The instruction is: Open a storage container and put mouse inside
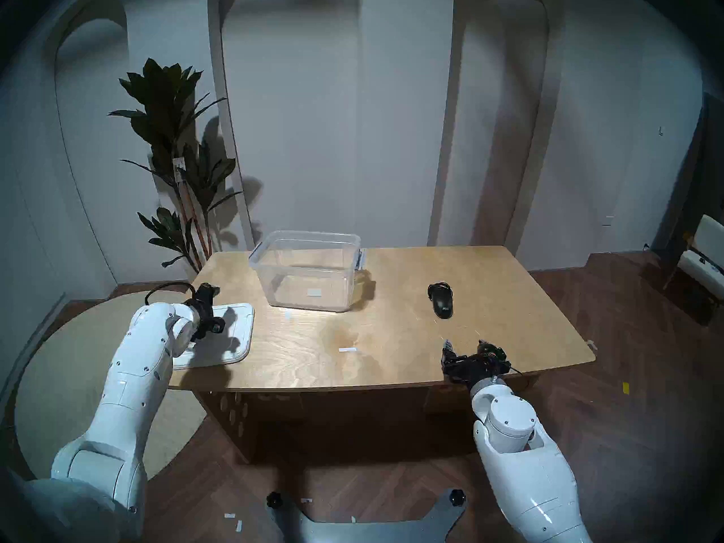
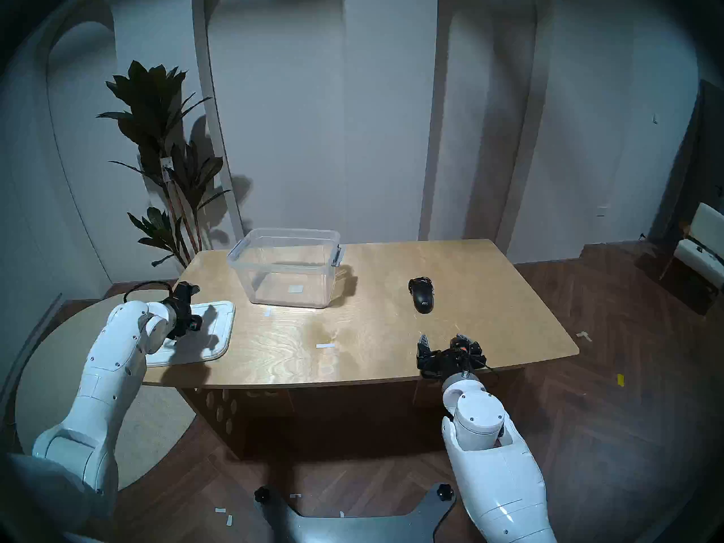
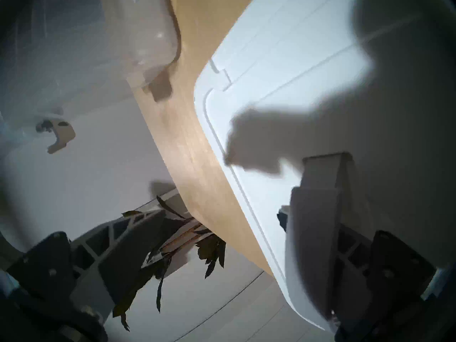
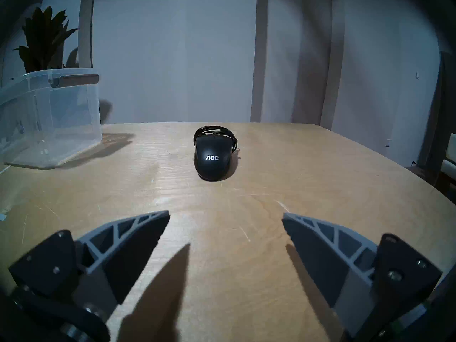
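Left hand [image 1: 207, 309] empty over lid [image 1: 231, 334], right hand [image 1: 464, 348] fingers apart, idle: opening step looks done.
Head view: storage container [image 1: 309, 272] lidless on table [image 1: 391, 346], mouse [image 1: 442, 300] well right of it. Left wrist: fingers apart, lid flat on table. Right wrist: mouse straight ahead; next, reach and grasp it.

We've got a light wooden table [image 1: 391, 334] with rounded corners, and two little white strips of tape [image 1: 347, 350] stuck on its top. Behind its far left corner we see a tall, dark-leaved potted plant [image 1: 172, 146] against a pale wall with arched panels [image 1: 501, 119]. Underneath, dark herringbone flooring [image 1: 627, 373], a round beige rug [image 1: 78, 373] at left, more white scraps [image 1: 231, 518] near us.
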